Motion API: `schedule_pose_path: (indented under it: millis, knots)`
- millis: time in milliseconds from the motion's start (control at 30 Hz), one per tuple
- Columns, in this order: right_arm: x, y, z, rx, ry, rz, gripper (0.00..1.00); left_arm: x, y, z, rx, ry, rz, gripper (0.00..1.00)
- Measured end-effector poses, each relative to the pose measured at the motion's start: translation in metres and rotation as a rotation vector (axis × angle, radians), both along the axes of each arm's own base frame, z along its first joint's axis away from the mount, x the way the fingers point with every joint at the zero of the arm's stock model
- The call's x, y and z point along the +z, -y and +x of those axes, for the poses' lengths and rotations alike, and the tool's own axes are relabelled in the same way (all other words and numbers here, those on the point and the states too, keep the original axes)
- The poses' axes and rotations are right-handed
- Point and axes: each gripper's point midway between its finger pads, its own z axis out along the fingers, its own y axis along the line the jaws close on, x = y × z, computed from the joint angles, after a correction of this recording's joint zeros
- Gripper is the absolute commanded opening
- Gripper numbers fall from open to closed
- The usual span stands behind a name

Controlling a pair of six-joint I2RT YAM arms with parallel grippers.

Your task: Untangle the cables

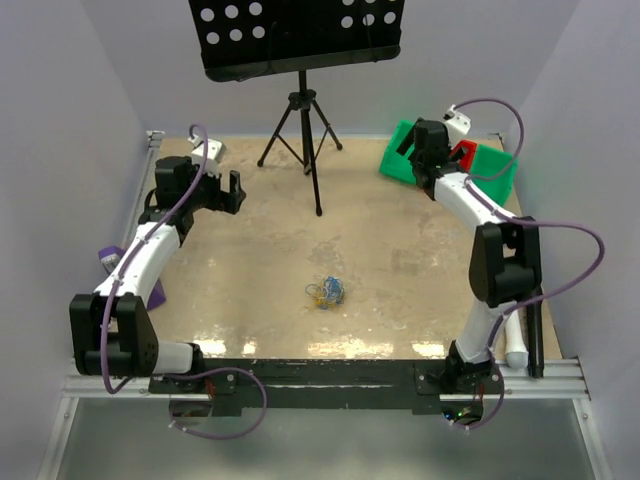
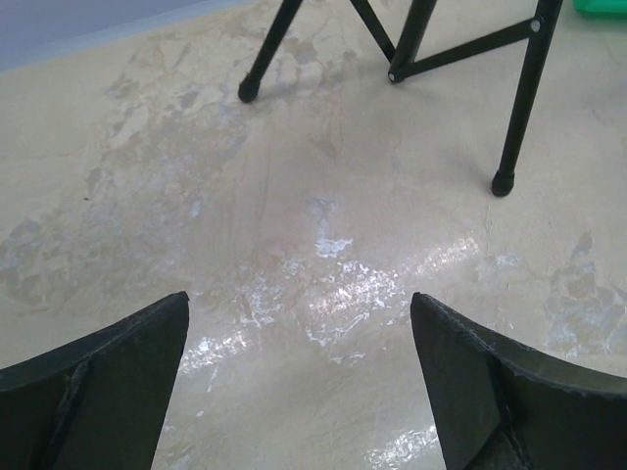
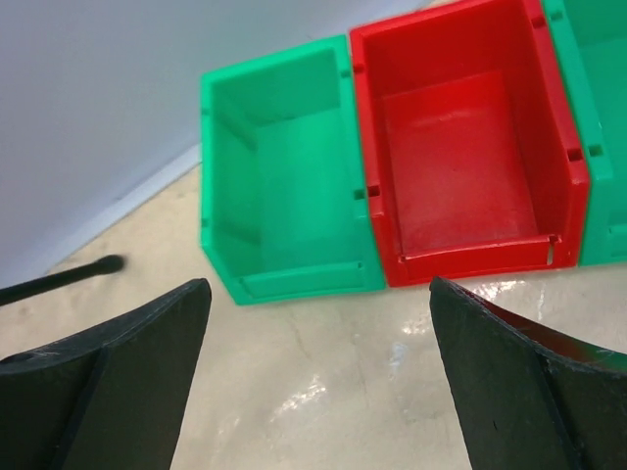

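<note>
Beige worktop (image 1: 250,260), one knot of cables (image 1: 327,291), both arms empty.
Cables sit in a roundish clump with no clear long axis, in front of the stand (image 1: 303,130). Left end effector (image 2: 299,304) hovers left of the stand, right end effector (image 3: 320,289) to the stand's right over bins (image 3: 294,279). Both gape wide, holding nothing. Left looks slightly closer.

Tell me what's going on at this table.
Nothing is being handled yet. The cables lie in a small tangled clump near the middle of the table, untouched. Both arms sit far from it: the left gripper hangs open over bare table by the stand, the right gripper open in front of the green bin and red bin.
</note>
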Motion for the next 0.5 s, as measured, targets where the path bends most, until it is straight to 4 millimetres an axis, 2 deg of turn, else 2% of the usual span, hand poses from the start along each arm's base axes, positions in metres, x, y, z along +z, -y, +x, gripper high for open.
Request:
schedule_pose_path:
  millis: [167, 300, 400, 500]
  knots:
    - [-0.044, 0.009, 0.017, -0.068, -0.111, -0.049, 0.98, -0.021, 0.008, -0.001, -0.039, -0.057, 0.015, 1.00]
    - [-0.074, 0.018, 0.013, -0.102, -0.189, -0.065, 0.98, -0.025, 0.010, 0.000, -0.050, -0.062, 0.026, 1.00]
    - [-0.079, 0.030, 0.015, -0.136, -0.203, -0.070, 0.96, -0.030, 0.011, 0.000, -0.057, -0.072, 0.031, 1.00]
    - [-0.071, 0.039, 0.030, -0.168, -0.181, -0.072, 0.94, -0.037, 0.012, 0.000, -0.067, -0.090, 0.026, 1.00]
